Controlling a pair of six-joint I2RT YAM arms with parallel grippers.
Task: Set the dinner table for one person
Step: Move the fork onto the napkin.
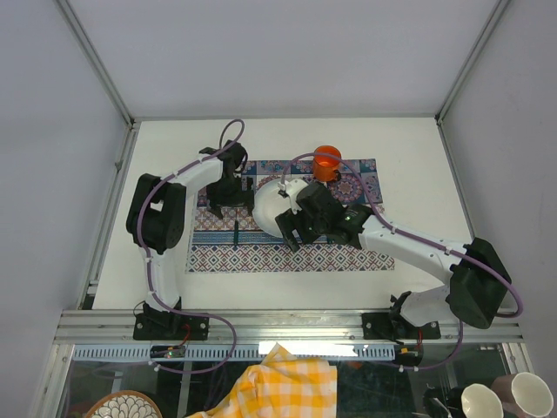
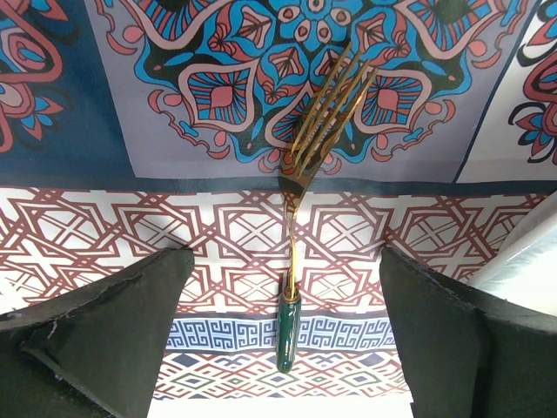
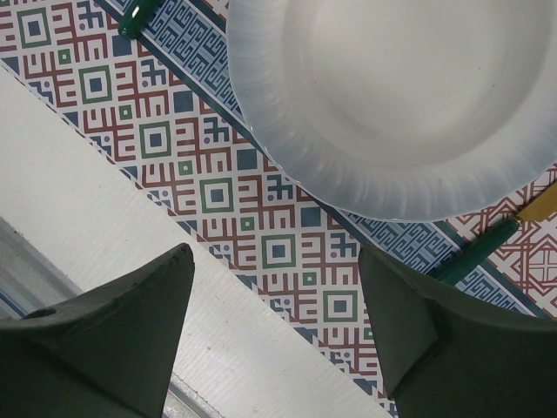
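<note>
Your left gripper point(image 2: 285, 254) hung wide open over the gold, green-handled fork point(image 2: 302, 165) on the blue-and-purple patterned cloth point(image 2: 130, 218). Your right gripper point(image 3: 274, 252), jaws open less wide and empty, hovered by the round white plate point(image 3: 392, 96). The large white dinner table point(image 1: 400, 157) lay beneath the cloth.

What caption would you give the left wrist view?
Open left gripper above a gold, green-handled fork lying on the patterned cloth.
</note>
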